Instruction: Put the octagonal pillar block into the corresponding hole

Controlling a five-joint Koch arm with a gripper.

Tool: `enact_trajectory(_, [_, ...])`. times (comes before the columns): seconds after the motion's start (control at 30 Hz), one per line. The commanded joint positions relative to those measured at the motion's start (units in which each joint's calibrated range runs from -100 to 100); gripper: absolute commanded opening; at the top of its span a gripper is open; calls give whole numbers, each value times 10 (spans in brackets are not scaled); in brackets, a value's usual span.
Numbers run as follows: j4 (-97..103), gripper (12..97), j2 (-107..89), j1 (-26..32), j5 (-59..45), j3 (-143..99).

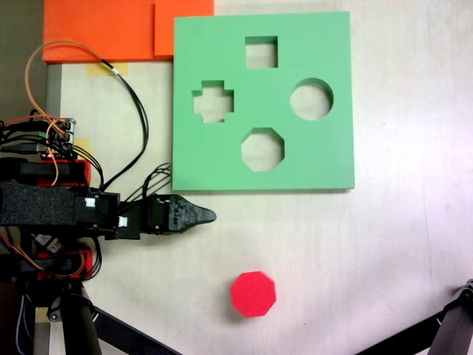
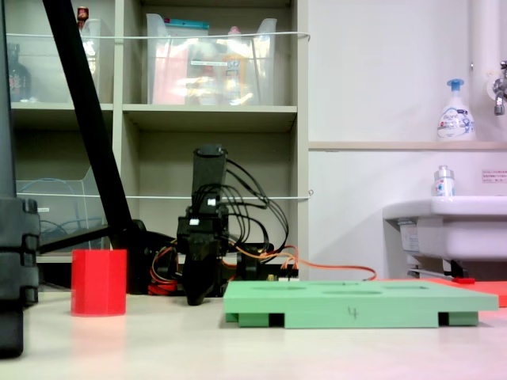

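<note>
The octagonal pillar block (image 1: 253, 293) is a bright red foam prism standing upright on the pale table, near the front edge in the top-down fixed view and at the left (image 2: 98, 282) in the low fixed view. The green foam board (image 1: 325, 155) lies flat behind it, and its eight-sided cutout, the corresponding hole (image 1: 262, 149), is the one nearest the block. My gripper (image 1: 209, 216) points right, just below the board's lower left corner, well apart from the block. It rests low by the table (image 2: 196, 299), jaws partly open, holding nothing.
Orange foam sheets (image 1: 111, 29) lie beyond the board's top left corner. The arm's base, circuit boards and looping cables (image 1: 44, 140) fill the left side. Black tripod legs (image 1: 111, 325) (image 1: 443, 333) cross the bottom corners. The board also has square, round and cross-shaped cutouts.
</note>
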Motion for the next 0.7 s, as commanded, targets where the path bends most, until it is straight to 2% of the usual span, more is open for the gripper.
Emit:
enact_trajectory(0.0, [-59, 494, -4, 3, 1, -10])
enact_trajectory(0.5, [-59, 494, -4, 3, 1, -10])
enact_trajectory(0.57, [-60, 472, -4, 3, 1, -10])
enact_trajectory(0.67, [-59, 494, -4, -1, 2, -10])
